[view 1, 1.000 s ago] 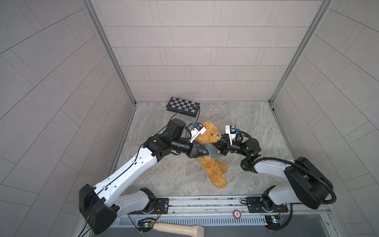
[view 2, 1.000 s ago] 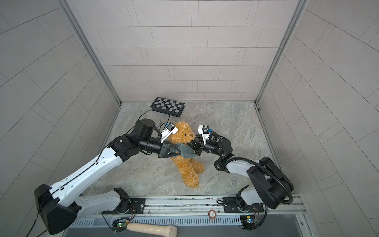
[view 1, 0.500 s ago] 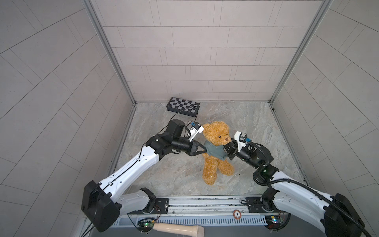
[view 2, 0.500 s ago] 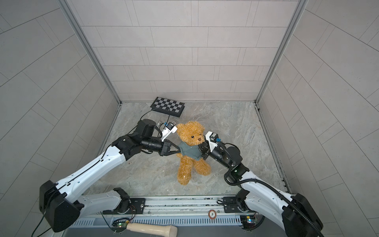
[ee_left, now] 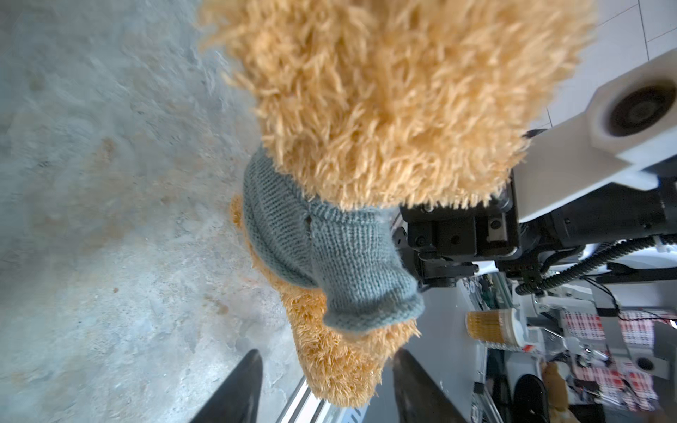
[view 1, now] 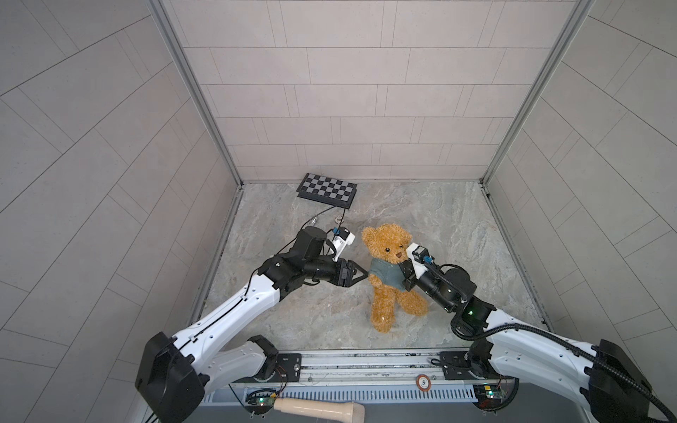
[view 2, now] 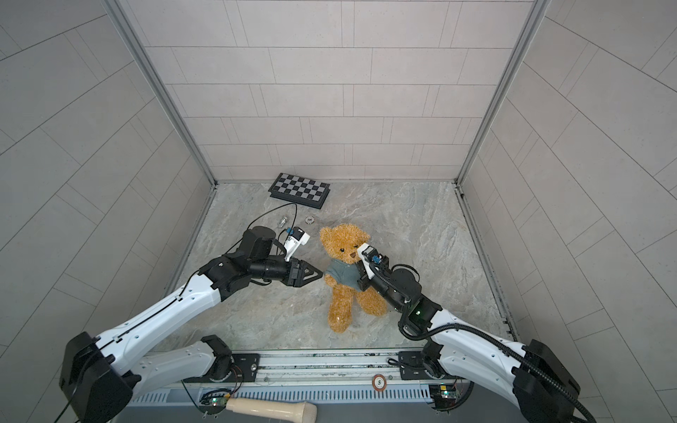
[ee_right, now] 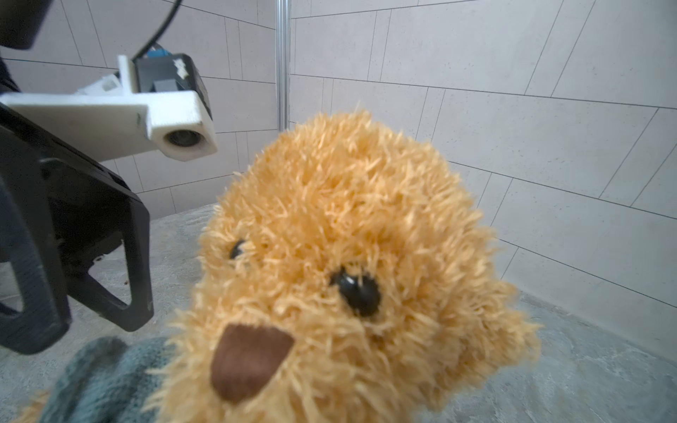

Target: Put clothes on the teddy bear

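The teddy bear (view 1: 387,246) stands upright near the middle of the marbled table (view 1: 465,227), facing the front rail with its legs hanging down to the surface. It wears a blue-grey knitted sweater (view 1: 385,273) over chest and arms. The left gripper (view 1: 365,273) points at the bear's sleeved arm from the side with its jaws spread. In the left wrist view its dark fingers (ee_left: 241,388) stand on either side of the furry paw that pokes out of the cuff, and neither clearly touches it. The right gripper (view 1: 406,282) is pushed up against the bear's other flank, level with the sweater. Its fingertips are buried behind plush and knit, so I cannot tell how its jaws stand or whether they pinch anything. A folded chessboard (view 1: 327,190) lies by the back wall, well apart from the bear, and a small round chip (view 2: 310,219) lies between them.
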`<state>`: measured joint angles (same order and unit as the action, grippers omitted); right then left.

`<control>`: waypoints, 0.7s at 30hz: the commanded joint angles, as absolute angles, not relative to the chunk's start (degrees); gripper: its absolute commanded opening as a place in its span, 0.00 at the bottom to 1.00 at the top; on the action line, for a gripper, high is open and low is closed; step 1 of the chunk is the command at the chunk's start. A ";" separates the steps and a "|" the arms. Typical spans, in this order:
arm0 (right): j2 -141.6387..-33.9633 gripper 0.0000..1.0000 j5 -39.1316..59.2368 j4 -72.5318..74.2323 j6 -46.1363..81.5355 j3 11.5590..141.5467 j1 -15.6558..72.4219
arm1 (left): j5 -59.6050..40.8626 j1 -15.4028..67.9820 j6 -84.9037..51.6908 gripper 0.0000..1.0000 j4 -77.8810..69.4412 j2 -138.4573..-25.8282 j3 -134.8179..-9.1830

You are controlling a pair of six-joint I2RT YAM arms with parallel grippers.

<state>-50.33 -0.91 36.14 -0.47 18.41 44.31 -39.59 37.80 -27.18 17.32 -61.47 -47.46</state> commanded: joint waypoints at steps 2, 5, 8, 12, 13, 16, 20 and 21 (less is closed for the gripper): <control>-50.27 0.00 -9.17 36.84 -3.63 21.81 46.84 | -31.95 44.06 -30.93 0.59 9.92 -57.20 -43.88; -51.02 0.00 -12.09 36.14 -4.47 22.74 48.07 | -26.35 46.23 -32.13 0.59 10.19 -55.36 -42.99; -51.86 0.00 -11.83 36.71 -4.49 23.20 48.47 | -22.42 46.91 -33.41 0.55 8.24 -55.51 -41.97; -52.86 0.00 -11.95 37.09 -4.99 23.87 49.63 | -22.00 46.88 -33.59 0.41 4.58 -59.23 -43.28; -52.97 0.00 -11.96 37.34 -5.12 23.91 49.97 | -22.58 46.95 -33.83 0.39 3.87 -60.64 -43.94; -52.69 0.00 -12.63 37.07 -5.47 24.08 50.69 | -23.43 47.56 -34.18 0.44 3.06 -63.68 -45.17; -52.32 0.00 -13.97 36.73 -5.92 23.98 51.06 | -24.36 48.77 -35.98 0.60 0.55 -65.41 -44.47; -52.26 0.00 -14.17 37.03 -5.91 23.82 51.06 | -24.11 49.17 -36.21 0.62 0.60 -65.90 -44.60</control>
